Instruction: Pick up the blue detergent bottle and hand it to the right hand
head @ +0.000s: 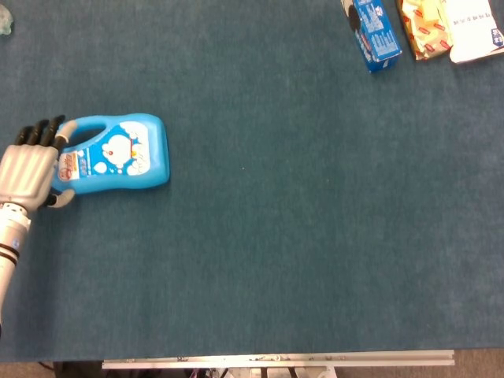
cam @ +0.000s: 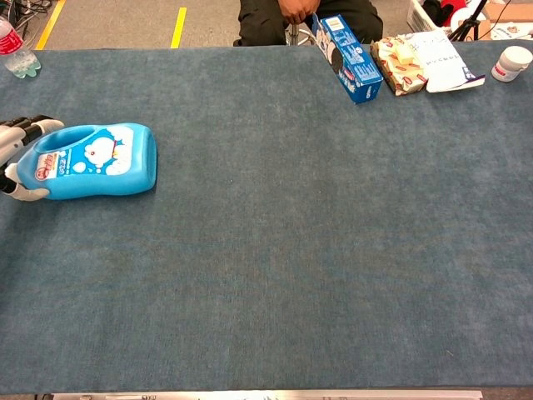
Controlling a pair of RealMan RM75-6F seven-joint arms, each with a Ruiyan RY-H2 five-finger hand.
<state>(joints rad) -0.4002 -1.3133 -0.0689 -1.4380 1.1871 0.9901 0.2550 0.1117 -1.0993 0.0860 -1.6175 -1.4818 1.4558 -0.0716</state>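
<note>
Grasp step: left hand (head: 30, 167) closing round neck end of blue detergent bottle (head: 116, 154), grip unconfirmed; lift next, then carry rightward; right hand unseen.

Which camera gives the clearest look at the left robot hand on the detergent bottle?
The head view: the whole left robot hand shows from above, gripping the handle end of the blue detergent bottle. The chest view crops it at the frame edge, showing only fingertips and the thumb.
</note>
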